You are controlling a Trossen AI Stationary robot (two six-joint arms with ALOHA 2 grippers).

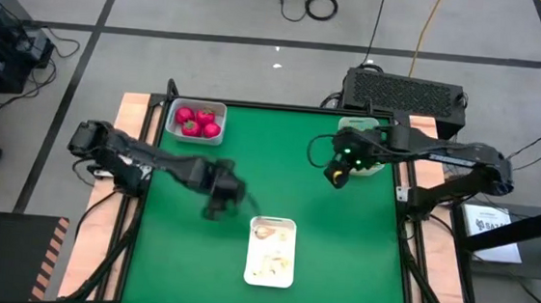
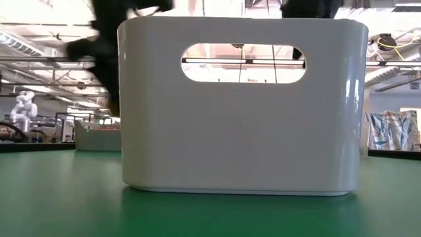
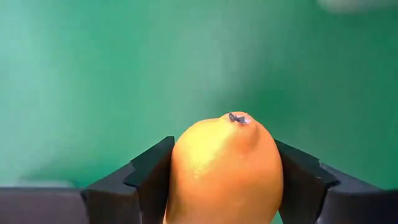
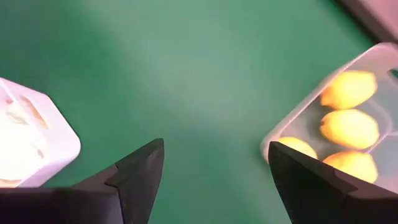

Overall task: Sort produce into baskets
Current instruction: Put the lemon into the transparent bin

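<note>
sitting between the left jaws (image 3: 221,186), an orange lemon (image 3: 225,171) is gripped (right jaws (image 4: 214,180) gape empty).

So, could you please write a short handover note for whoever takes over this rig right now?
Left gripper: shut on an orange lemon, above the green mat just left of the white basket.
Right gripper: open, empty, beside the far-right tub.
Done: red pieces sit in the far-left tub; yellow lemons sit in the far-right tub.
The white basket holds pale pieces, too small to tell apart.
Left: place the held lemon, probably with the other lemons. No loose produce shows on the mat.
</note>
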